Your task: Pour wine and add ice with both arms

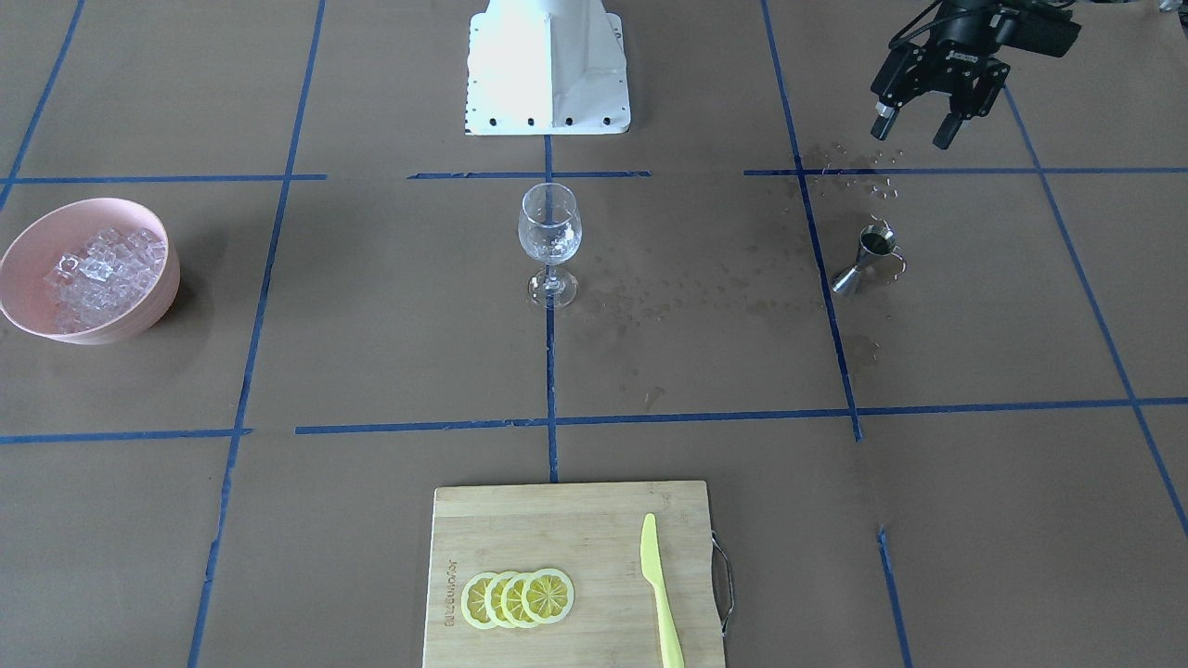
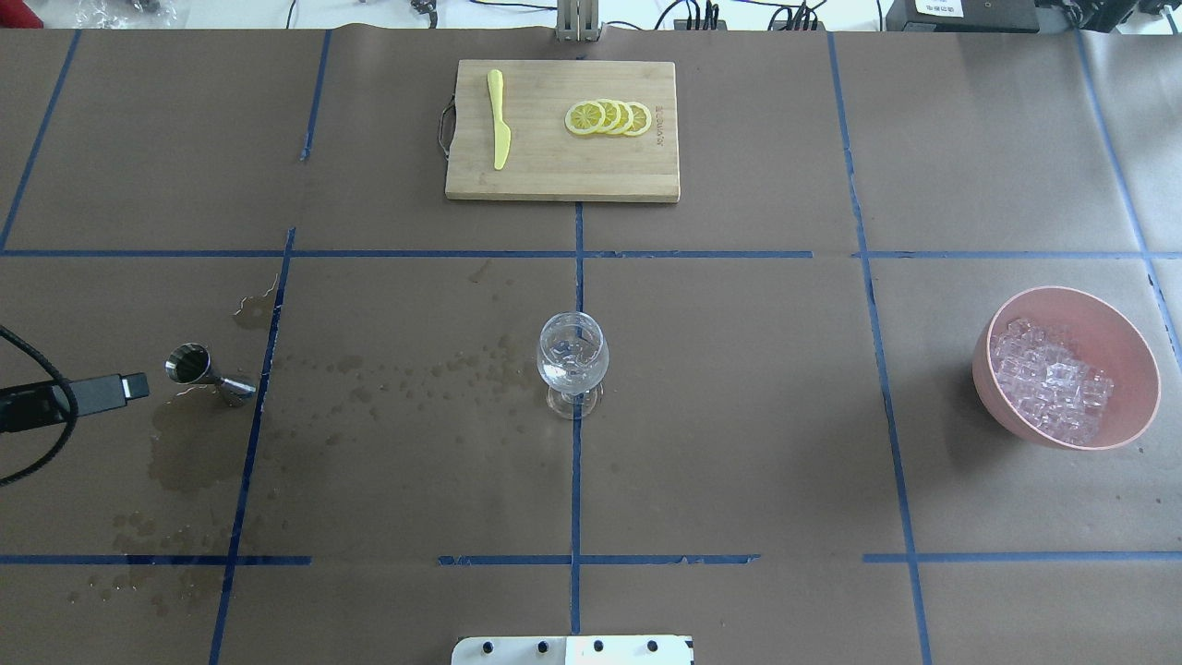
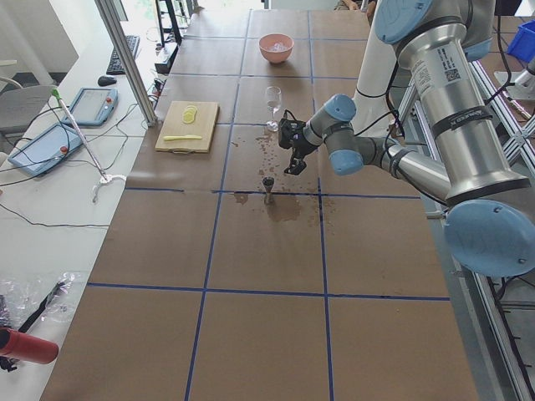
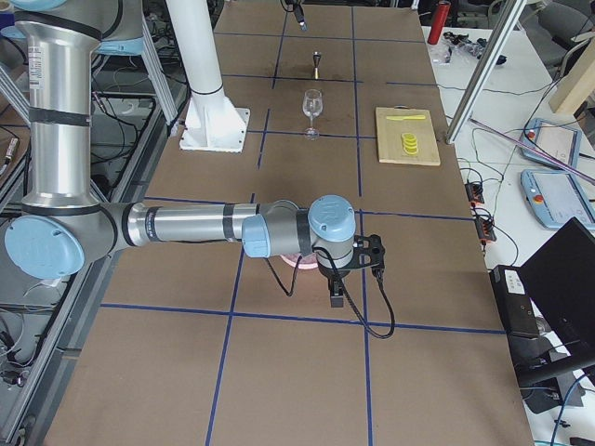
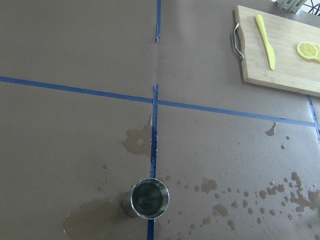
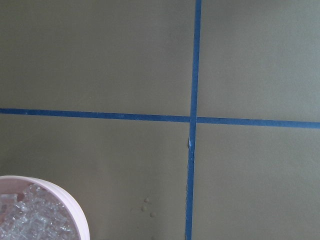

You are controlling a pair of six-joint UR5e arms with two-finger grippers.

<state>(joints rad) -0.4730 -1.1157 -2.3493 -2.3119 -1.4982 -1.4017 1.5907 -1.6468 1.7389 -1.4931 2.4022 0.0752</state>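
A clear wine glass [image 1: 549, 243] stands upright at the table's centre, also in the overhead view [image 2: 572, 365]. It holds a little clear content; liquid or ice, I cannot tell. A steel jigger [image 1: 868, 260] stands upright on wet paper, seen from above in the left wrist view [image 5: 149, 199]. My left gripper [image 1: 912, 134] hangs open and empty above and behind the jigger. The ice [image 1: 97, 269] fills a pink bowl [image 1: 158, 297], whose rim shows in the right wrist view [image 6: 75, 210]. My right gripper [image 4: 337, 299] hangs by the bowl; it is open.
A wooden cutting board [image 1: 575, 520] with lemon slices [image 1: 520, 597] and a yellow knife [image 1: 659, 594] lies on the far side from the robot. Wet stains [image 2: 189, 453] spread around the jigger and toward the glass. The white base block [image 1: 548, 74] stands behind the glass.
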